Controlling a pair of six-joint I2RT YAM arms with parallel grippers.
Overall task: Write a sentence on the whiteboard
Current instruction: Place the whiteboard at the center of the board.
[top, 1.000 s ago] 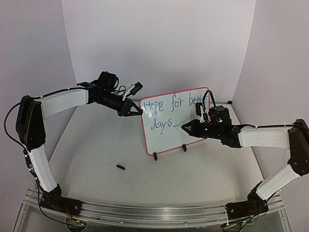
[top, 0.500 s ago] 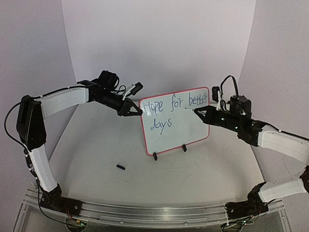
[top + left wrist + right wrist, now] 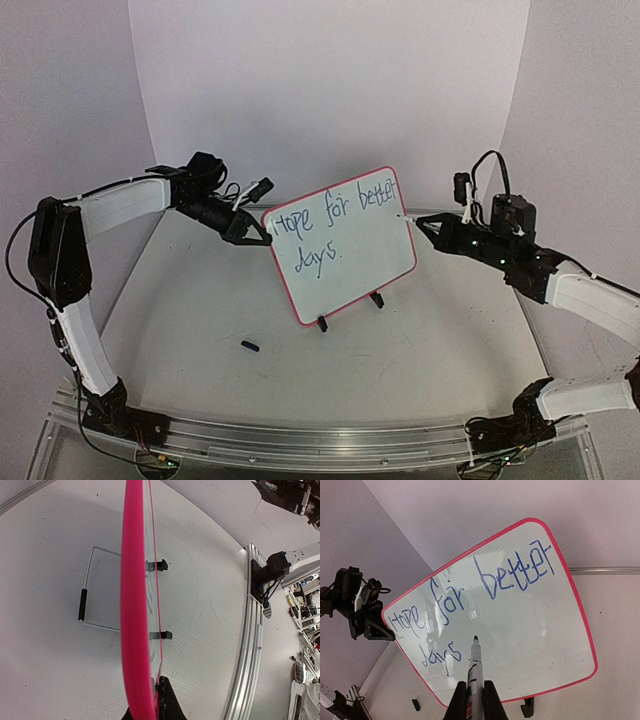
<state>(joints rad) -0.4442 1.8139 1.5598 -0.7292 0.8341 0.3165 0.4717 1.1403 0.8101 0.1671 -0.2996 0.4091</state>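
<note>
The whiteboard (image 3: 362, 268), white with a red-pink frame and two black clip feet, stands tilted at mid-table. The sentence (image 3: 335, 212) in blue reads "Hope for better days." in two lines. My left gripper (image 3: 258, 236) is shut on the board's upper left corner; in the left wrist view the frame (image 3: 134, 605) runs edge-on between the fingers (image 3: 169, 702). My right gripper (image 3: 432, 229) is shut on a marker (image 3: 474, 666), its tip just off the board's right edge. The right wrist view shows the board (image 3: 535, 630) and the sentence (image 3: 517, 572) beyond the marker tip.
A small black marker cap (image 3: 250, 346) lies on the table in front of the board, also in the right wrist view (image 3: 416, 705). A wire stand (image 3: 84, 605) sits behind the board. White walls enclose the back and sides. A metal rail (image 3: 300, 440) runs along the near edge.
The right gripper pulled the marker off the board, up and to the right. The left gripper shifted left, swinging the board's top leftward into a stronger tilt.
</note>
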